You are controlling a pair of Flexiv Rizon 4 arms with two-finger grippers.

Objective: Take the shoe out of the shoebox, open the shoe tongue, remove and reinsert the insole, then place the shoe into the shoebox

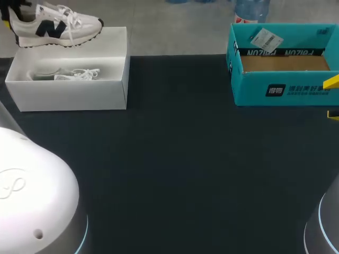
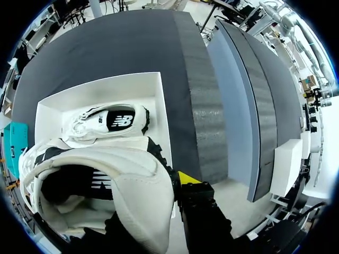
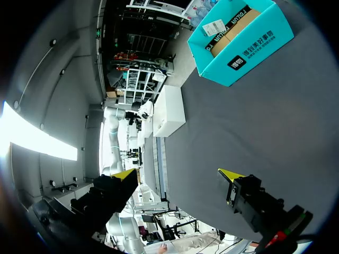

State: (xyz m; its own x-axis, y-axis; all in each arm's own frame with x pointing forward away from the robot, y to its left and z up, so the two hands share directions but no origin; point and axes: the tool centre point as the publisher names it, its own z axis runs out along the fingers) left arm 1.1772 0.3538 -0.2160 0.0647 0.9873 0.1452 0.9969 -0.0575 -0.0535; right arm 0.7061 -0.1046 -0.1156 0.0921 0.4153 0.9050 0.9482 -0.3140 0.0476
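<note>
The left gripper (image 2: 176, 182) grips a white shoe (image 1: 53, 24) by its heel collar and holds it in the air over the far edge of the white shoebox (image 1: 69, 96), at the table's (image 1: 185, 169) far left. A second shoe (image 2: 108, 120) lies on its side inside that shoebox. The right gripper (image 3: 177, 174) is spread wide with nothing between its fingers, beside the teal box (image 1: 280, 90) at the far right.

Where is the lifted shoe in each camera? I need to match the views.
Head view: the shoe is high over the back wall of the white box, far left.
Left wrist view: close up, heel opening toward the camera, just above the box.
Right wrist view: not in it.
Shared landmark: the teal box, in all three.
</note>
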